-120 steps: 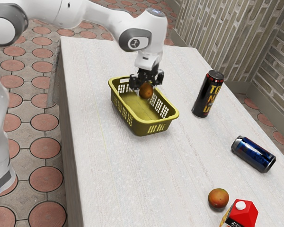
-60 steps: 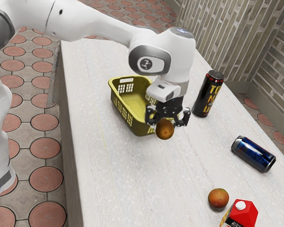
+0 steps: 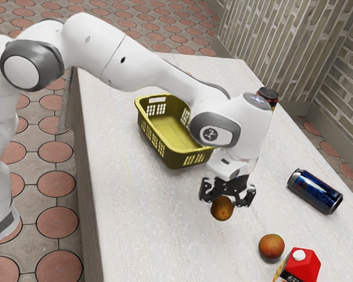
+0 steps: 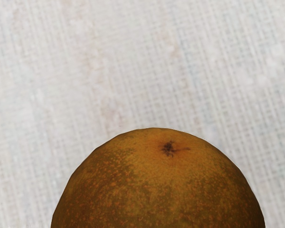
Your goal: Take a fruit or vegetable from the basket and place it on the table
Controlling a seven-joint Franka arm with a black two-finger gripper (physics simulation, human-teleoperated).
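Gripper [image 3: 226, 201] was clamped round brownish fruit [image 3: 222, 209], tabletop [image 3: 159, 223] beneath; too high a release risked bounce, roll.

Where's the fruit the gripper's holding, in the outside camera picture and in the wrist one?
Exterior view: the fruit is between the fingers, below the basket and toward the exterior view's right.
Wrist view: large, close under the hand, stem spot showing.
Shared landmark: the pale tabletop.

On the table [image 3: 141, 217], fruit [image 3: 271, 246] sits beside, perhaps touching, the carton [image 3: 305, 264]; basket [image 3: 175, 160] towards the exterior view's left
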